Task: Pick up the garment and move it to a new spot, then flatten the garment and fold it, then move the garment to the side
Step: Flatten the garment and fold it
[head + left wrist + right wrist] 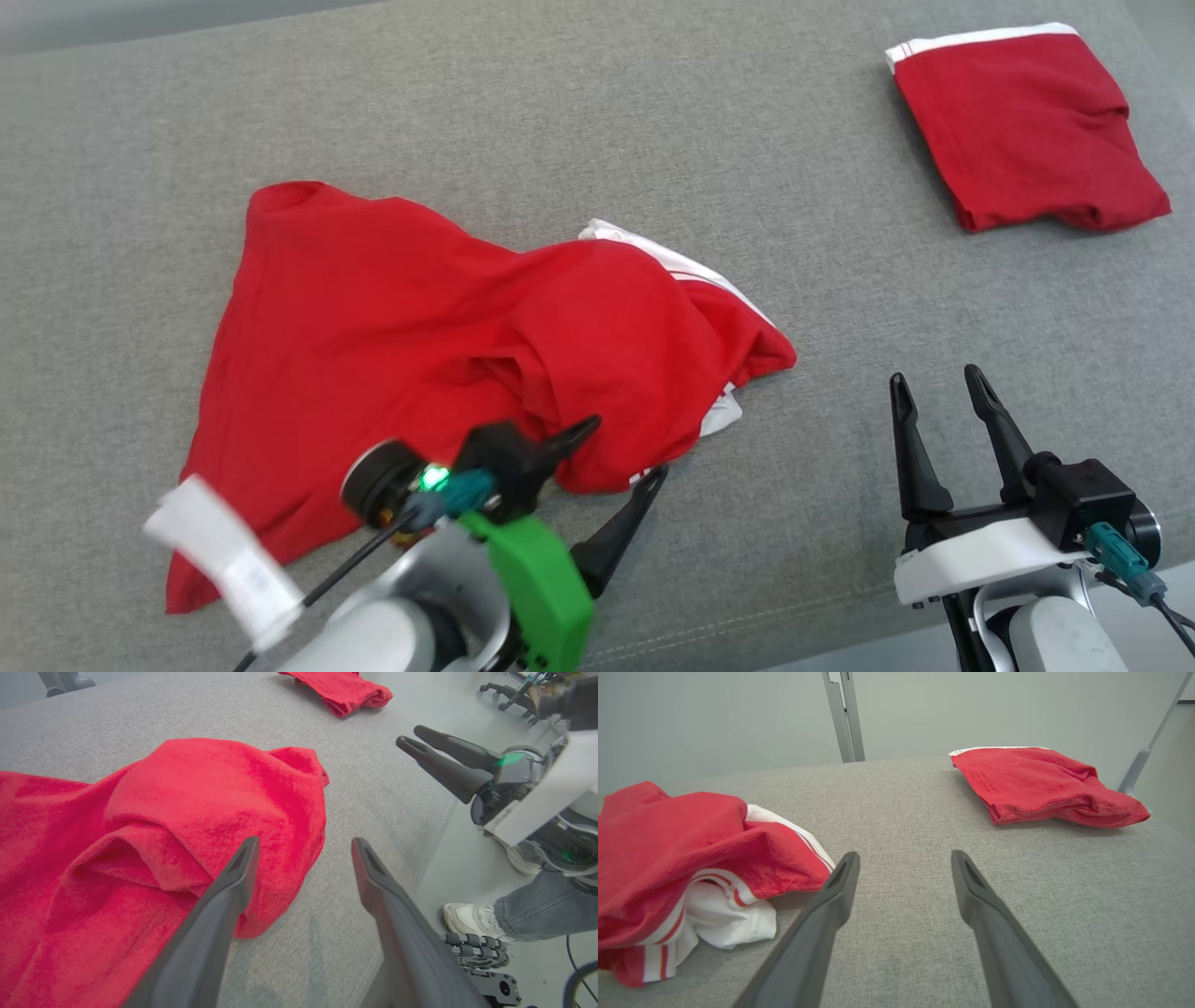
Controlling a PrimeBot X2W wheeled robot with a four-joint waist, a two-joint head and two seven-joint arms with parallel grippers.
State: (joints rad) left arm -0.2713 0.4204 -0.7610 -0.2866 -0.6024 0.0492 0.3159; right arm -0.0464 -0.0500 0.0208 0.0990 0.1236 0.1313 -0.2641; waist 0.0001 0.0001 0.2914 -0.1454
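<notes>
Head view: red garment (411, 345) lies crumpled on the grey fabric tabletop (653, 112), left of centre. White striped trim shows at its right edge. A second red piece, the folded garment (1022, 131), sits at the far right corner, well apart from the first. Left hand (631, 446) is at the garment's near edge, fingers spread wide, nothing gripped; one finger lies over the red cloth, the other over bare fabric just beside it. Right hand (935, 375) is at lower right, fingers apart, empty, over bare tabletop and clear of both pieces.

Left wrist view: left hand (305, 841) is wide open. Garment (187, 802) is bunched in a raised fold on the left; one finger overlaps its edge, contact cannot be told, and the other finger is over grey tabletop (373, 802). Folded garment (345, 688) at top. Right hand (408, 735) at upper right, fingers apart. A person's white shoe (467, 917) and jeans leg (537, 914) are on the floor (467, 868) beside the tabletop.

Right wrist view: right hand (904, 855) open wide, holding nothing, over bare tabletop (901, 793). Garment (668, 830) heaped at left, near the left finger, white-and-red striped part tucked under. Folded garment (1031, 779) at upper right, near the far edge.
</notes>
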